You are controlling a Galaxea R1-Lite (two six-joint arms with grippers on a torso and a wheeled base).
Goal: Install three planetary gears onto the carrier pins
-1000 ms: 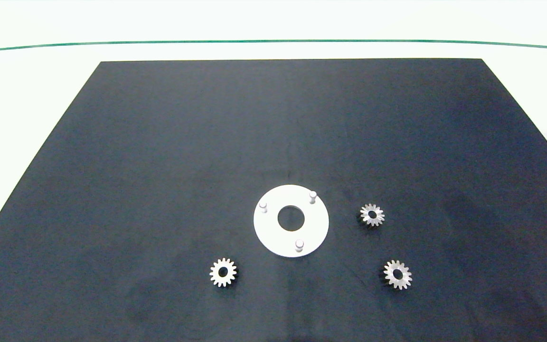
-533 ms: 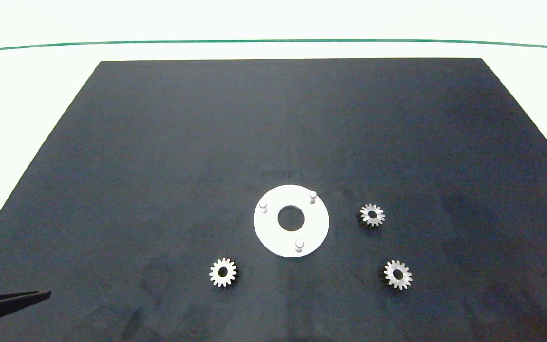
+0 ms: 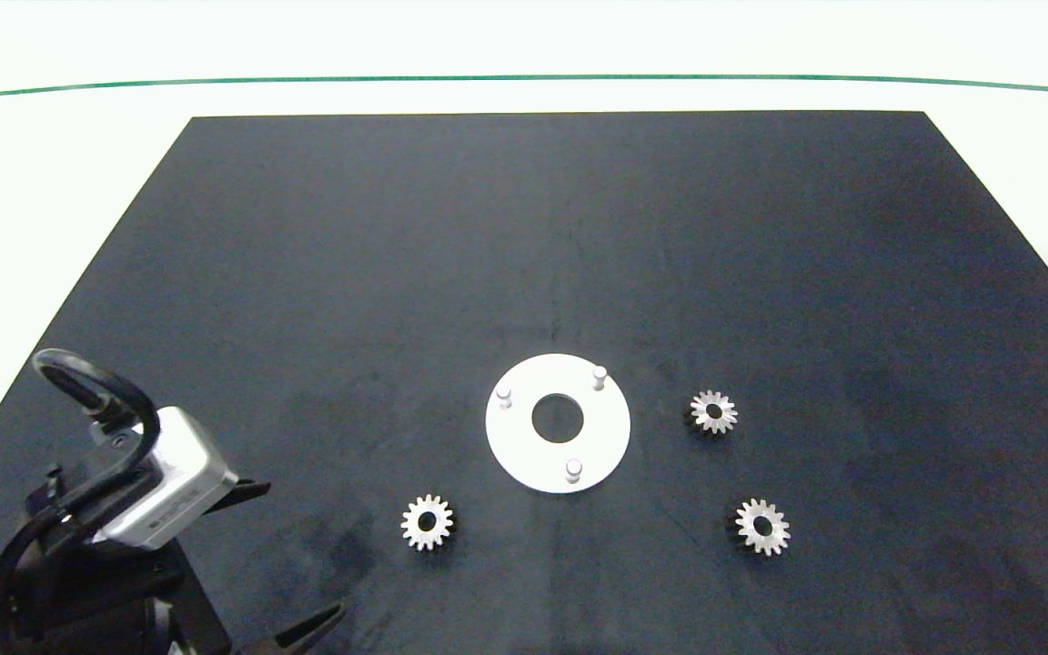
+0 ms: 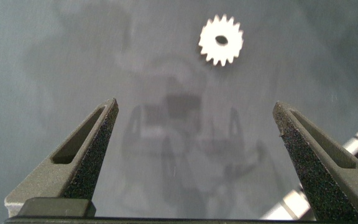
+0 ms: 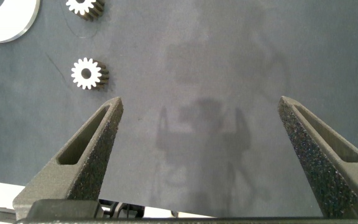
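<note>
Gears lie flat on the dark mat (image 3: 524, 227), none of them on a pin. The one on the left (image 3: 427, 522) sits just off the near-left edge of the white disc (image 3: 515, 446). It lies ahead of the left gripper (image 3: 292, 559), clear of both fingers and not between them; in the left wrist view this gear (image 4: 220, 40) shows beyond the spread fingertips (image 4: 104, 115), a little to the right of the middle of the gap. Two more gears lie to the right of the disc, one farther back (image 3: 713, 411) and one nearer the front (image 3: 761, 526). In the right wrist view the front one (image 5: 87, 73) lies beyond and to the outside of one finger (image 5: 98, 143) of the right gripper (image 5: 199, 106), whose fingers are wide apart with only bare mat between them; the back gear (image 5: 86, 6) is cut by the picture's edge beside the disc's rim (image 5: 8, 25).

Each gear is small and silvery, with pointed teeth round a plain round hole. The disc is flat with a large centre hole, and three short pale pins stand from it in a triangle: back left (image 3: 504, 395), back right (image 3: 599, 373), front (image 3: 573, 469).

A silver camera block (image 3: 169, 491) on the left wrist carries small dark lettering, too small to read.
</note>
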